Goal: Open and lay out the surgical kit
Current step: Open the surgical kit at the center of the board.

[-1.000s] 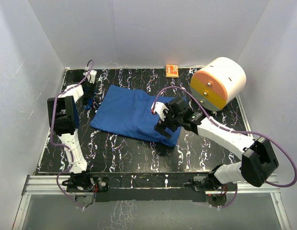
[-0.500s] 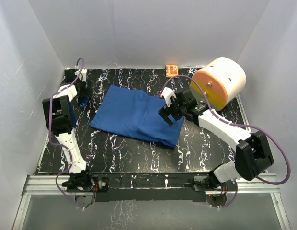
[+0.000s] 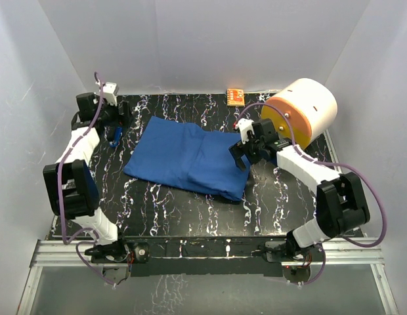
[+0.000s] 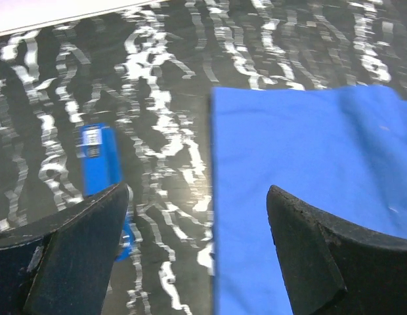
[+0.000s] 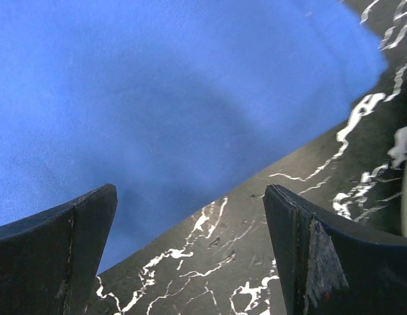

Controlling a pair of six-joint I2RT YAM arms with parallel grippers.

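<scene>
Black marble-look tabletop (image 3: 190, 216) boxed in by white walls (image 3: 210, 46), and we had the blue cloth wrap (image 3: 190, 161) lying still folded shut around the middle of it. Our left gripper (image 4: 197, 197) was up at the far left corner, jaws spread wide and holding nothing. It was above bare table between a small blue item (image 4: 98, 157) and the wrap's edge. Our right gripper (image 5: 190, 193) was just as wide open and also empty, hanging over the wrap's right-hand edge where cloth met table. Neither one was actually touching the surface. Off at the back right sat the big orange-and-white drum (image 3: 300, 113), with the little orange box (image 3: 235, 96) beside it.
</scene>
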